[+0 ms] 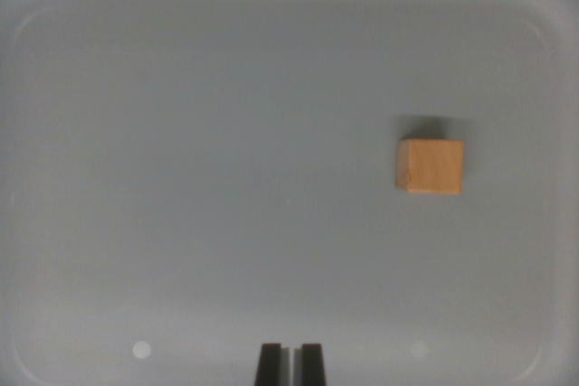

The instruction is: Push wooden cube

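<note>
While the tool (290,363) shows only as two dark fingertips at the bottom edge of the wrist view, these tips stand nearly together with just a thin pale slit between them, so the tool is clenched and grasps nothing. Nothing touches either fingertip (270,364); both hang over the bare grey floor of a tray (181,178).

Farther up the view, and well off toward the wrist view's right, lies the wooden cube (430,166). It is well apart from the tool, with open tray floor between the two. The cube sits flat on the tray, its top face light tan and roughly square, its edges running nearly parallel to the edges of the view. A soft dark shadow falls just above it. It rests in the right half of the tray, nearer the right wall than the left, and about midway between the near and far walls.

Beyond the cube, the tray's floor continues plain and grey to the far wall, where a rounded rim curves around both upper corners.

By count: one tool with two visible fingertips, one wooden cube, one tray. Two faint pale round spots (141,349) mark the tray floor near the bottom, one on each side of the tool.
</note>
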Controlling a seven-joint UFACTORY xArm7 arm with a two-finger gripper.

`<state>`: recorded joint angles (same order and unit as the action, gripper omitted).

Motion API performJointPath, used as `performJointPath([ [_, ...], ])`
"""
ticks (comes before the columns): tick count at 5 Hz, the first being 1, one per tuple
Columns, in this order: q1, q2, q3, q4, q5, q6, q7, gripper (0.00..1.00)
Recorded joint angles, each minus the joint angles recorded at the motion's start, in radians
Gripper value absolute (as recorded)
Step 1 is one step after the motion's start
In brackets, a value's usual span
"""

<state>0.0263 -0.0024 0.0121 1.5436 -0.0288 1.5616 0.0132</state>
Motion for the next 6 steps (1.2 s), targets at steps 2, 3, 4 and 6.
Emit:
performJointPath([
  [2, -0.0002, 0.000, 0.000, -0.001, 0.0001, -0.002, 0.000, 0.00],
  [3, -0.0002, 0.000, 0.000, -0.001, 0.0001, -0.002, 0.000, 0.00],
  [4, -0.0012, 0.002, -0.001, -0.007, 0.0005, -0.009, -0.002, 0.00],
  [6, -0.0029, 0.005, -0.003, -0.016, 0.0012, -0.022, -0.006, 0.00],
])
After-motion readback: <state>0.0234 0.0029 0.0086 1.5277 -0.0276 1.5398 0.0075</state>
